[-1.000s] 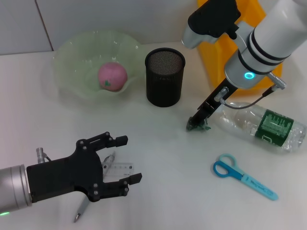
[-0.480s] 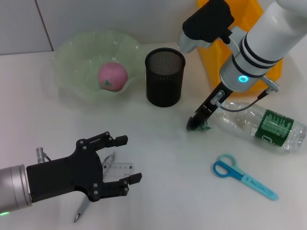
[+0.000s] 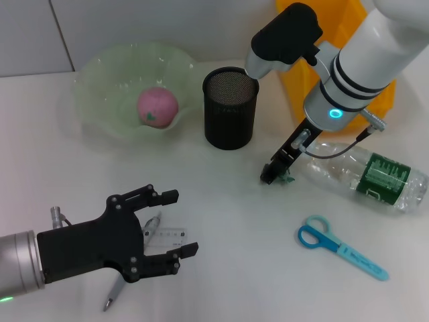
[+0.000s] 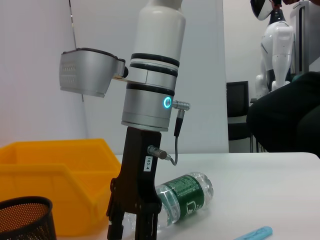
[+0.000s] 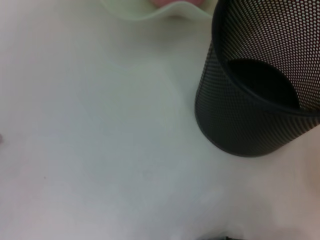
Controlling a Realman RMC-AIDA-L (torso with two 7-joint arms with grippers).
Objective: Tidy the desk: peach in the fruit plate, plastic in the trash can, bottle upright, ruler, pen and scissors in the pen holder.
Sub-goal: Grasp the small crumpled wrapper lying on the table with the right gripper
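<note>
The pink peach lies in the green fruit plate. The black mesh pen holder stands upright, its inside dark in the right wrist view. A clear bottle with a green label lies on its side. My right gripper points down at the bottle's neck end, beside a small greenish crumpled piece that may be the plastic. Blue scissors lie flat at the front right. My left gripper hovers open over the clear ruler and the pen.
The yellow bin stands behind my right arm and also shows in the left wrist view. That view holds the right gripper, the bottle and the pen holder's rim. A person sits beyond the table.
My right arm's wrist has swung left and tilted, and its tip has moved slightly lower. The left arm and all objects stay put.
</note>
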